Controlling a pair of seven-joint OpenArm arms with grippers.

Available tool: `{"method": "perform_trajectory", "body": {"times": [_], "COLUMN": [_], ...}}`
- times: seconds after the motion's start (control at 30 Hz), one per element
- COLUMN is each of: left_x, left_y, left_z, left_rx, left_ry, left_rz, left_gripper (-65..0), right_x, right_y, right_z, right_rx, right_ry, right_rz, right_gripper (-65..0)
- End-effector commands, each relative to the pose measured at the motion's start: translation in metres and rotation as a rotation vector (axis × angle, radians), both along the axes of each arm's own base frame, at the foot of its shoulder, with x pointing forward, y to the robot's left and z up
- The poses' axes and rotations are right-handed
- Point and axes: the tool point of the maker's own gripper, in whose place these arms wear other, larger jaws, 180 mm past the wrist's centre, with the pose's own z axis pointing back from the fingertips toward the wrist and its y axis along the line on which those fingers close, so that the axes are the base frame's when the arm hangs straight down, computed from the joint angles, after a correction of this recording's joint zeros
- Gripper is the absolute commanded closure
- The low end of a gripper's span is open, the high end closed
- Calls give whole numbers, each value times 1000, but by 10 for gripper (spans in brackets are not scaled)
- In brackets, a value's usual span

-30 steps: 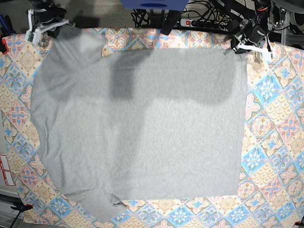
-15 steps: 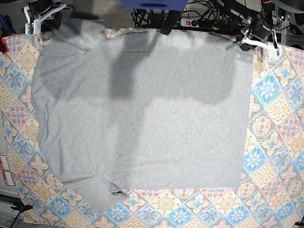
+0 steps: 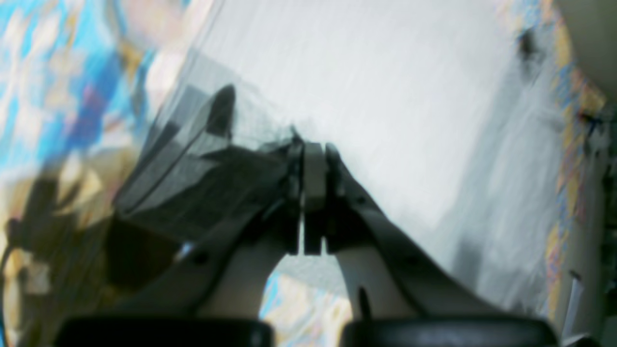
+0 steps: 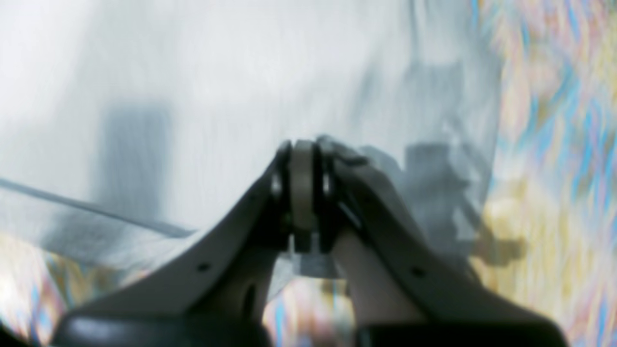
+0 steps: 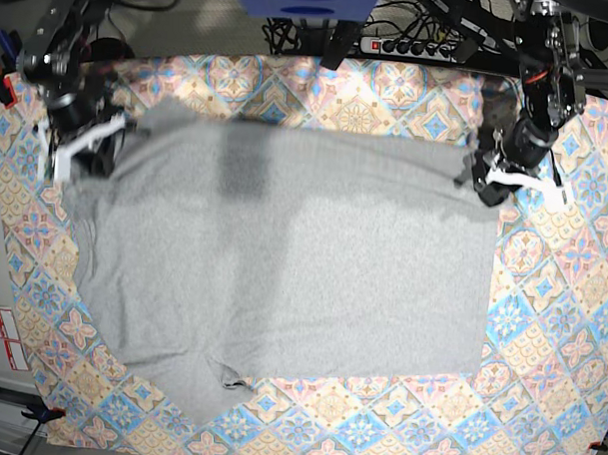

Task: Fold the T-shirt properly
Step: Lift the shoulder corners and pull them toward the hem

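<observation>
While each gripper (image 3: 308, 193) (image 4: 303, 193) clamps a far corner, the T-shirt (image 5: 282, 277) stretches widthwise across the tablecloth (image 5: 571, 297).

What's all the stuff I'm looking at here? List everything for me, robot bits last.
T-shirt: one, heather grey, spread across the middle of the table, its far edge lifted at both corners.
Tablecloth: one, colourful tile pattern in blue, orange and pink, under the shirt, showing all round it.
Power strip: one, white, beyond the table's far edge among black cables.
White labels: two, red print, at the near-left edge of the base view.
Left gripper: one, white and black, on the base view's right, shut on the T-shirt's far corner.
Right gripper: one, white and black, on the base view's left, shut on the T-shirt's other far corner.
</observation>
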Motion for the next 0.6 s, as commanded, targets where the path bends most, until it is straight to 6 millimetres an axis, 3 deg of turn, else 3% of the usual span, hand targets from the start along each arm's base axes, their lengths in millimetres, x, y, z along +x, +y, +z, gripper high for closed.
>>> {"method": "perform_trajectory", "body": {"times": [0.0, 0.1, 0.23, 0.4, 0.47, 0.57], "left_x": [14, 35, 51, 64, 68, 69], "left_y": [2, 1, 14, 25, 26, 27], "left_z": [16, 15, -7, -31, -34, -32], "left_rx": [10, -2, -36, -77, -84, -84], "left_ry": [-59, -75, -32, 21, 28, 24], "left_rz": [-2, -6, 42, 95, 102, 105], "left_gripper": [0, 0, 0, 0, 0, -28], "right_x": [17, 45, 74, 97, 101, 101], "right_y": [-2, -3, -5, 10, 14, 13], "right_z": [20, 29, 22, -6, -6, -2], "right_rx": [-4, 16, 76, 174, 179, 167], "right_ry": [-75, -111, -108, -57, -56, -67], "right_rz": [4, -2, -19, -8, 5, 7], "right_gripper": [0, 0, 0, 0, -12, -80]}}
